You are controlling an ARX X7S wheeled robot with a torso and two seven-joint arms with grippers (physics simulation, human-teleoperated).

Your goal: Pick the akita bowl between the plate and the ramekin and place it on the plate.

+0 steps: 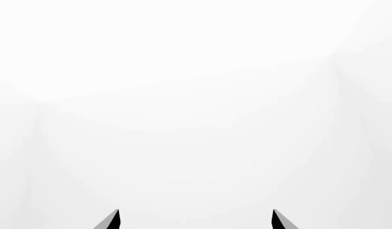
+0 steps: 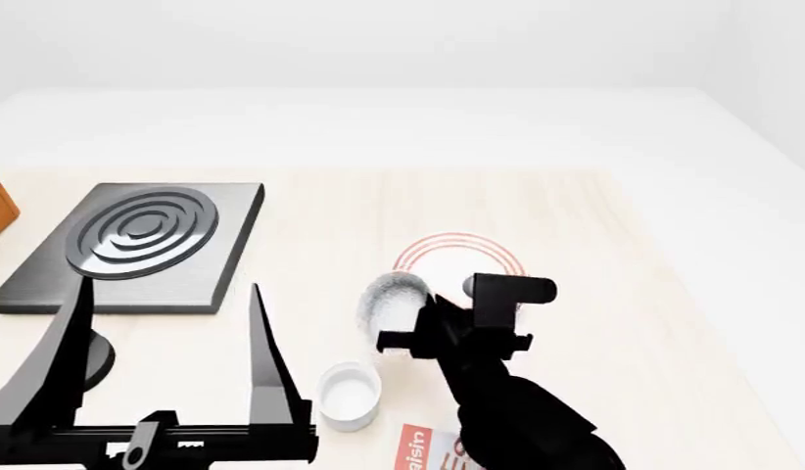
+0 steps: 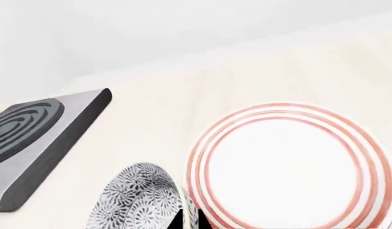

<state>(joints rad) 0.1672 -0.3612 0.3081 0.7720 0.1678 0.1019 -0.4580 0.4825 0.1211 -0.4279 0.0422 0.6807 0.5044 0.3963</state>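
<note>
left wrist view: my left gripper (image 1: 196, 220) shows two tips spread apart on blank white, gripping nothing. head view: my right gripper (image 2: 405, 333) sits at the akita bowl (image 2: 390, 298), plate (image 2: 445, 257) at one o'clock, ramekin (image 2: 349, 392) at seven; i can't tell its opening. right wrist view: bowl touching the plate's rim, hob (image 3: 37, 133) at ten.

Lighting bright, even and diffuse throughout. Left wrist view almost wholly washed-out white. Shadows faint and soft beneath the hob (image 2: 135, 247). Renders soft, somewhat blurred, without glare or edge distortion.
</note>
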